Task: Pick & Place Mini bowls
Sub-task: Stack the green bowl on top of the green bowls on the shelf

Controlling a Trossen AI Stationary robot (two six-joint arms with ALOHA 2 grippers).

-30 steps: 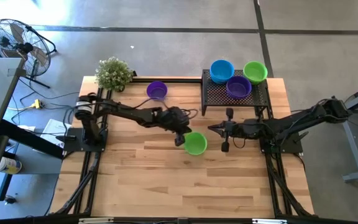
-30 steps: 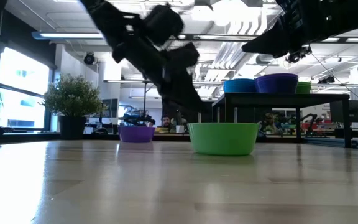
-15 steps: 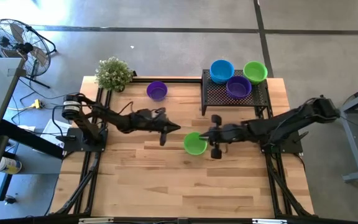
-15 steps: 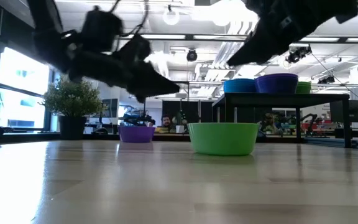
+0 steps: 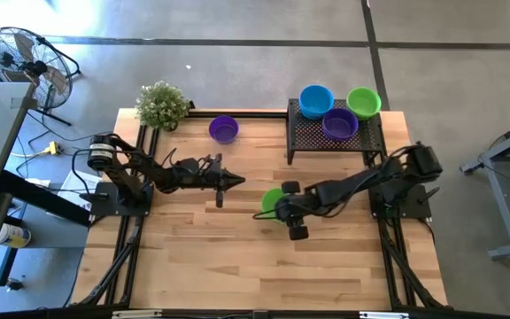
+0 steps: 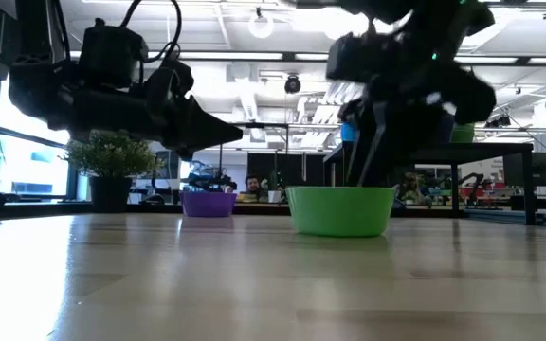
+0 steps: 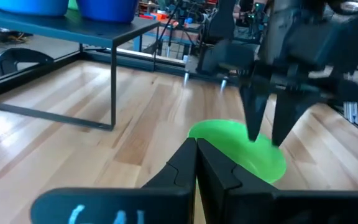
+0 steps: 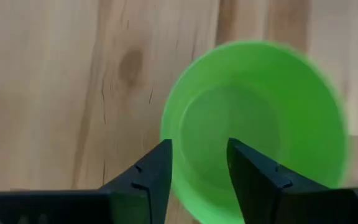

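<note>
A lime green mini bowl [image 5: 272, 197] stands upright on its base on the wood table. My right gripper [image 8: 199, 163] hangs over it, tipped steeply down and open; one finger [image 8: 241, 163] stands inside the bowl [image 8: 260, 118], the other [image 8: 157, 168] at its rim. The low view shows these fingers [image 6: 363, 152] dipping behind the bowl's rim [image 6: 340, 192]. To the left of the bowl my left gripper [image 5: 237, 182] is shut and level, pointing at it, with nothing in it. My right gripper has its open fingers on either side of the green bowl's rim [image 8: 166, 134], coming from above. I cannot tell whether either finger touches the bowl. The bowl sits flat on the table.
A purple bowl [image 5: 224, 128] stands on the table at the far side, near a potted plant [image 5: 161, 105]. On the black mesh stand [image 5: 308, 142] at the far right sit a blue [image 5: 315, 99], a green [image 5: 363, 102] and a purple bowl [image 5: 340, 124]. Bare wood lies toward the near edge.
My left gripper has drawn back from the green bowl toward the table's left and tipped up to level. My right gripper has come toward the left over the bowl, tipped downward, sunk and opened. The green bowl has stayed where it stood.
</note>
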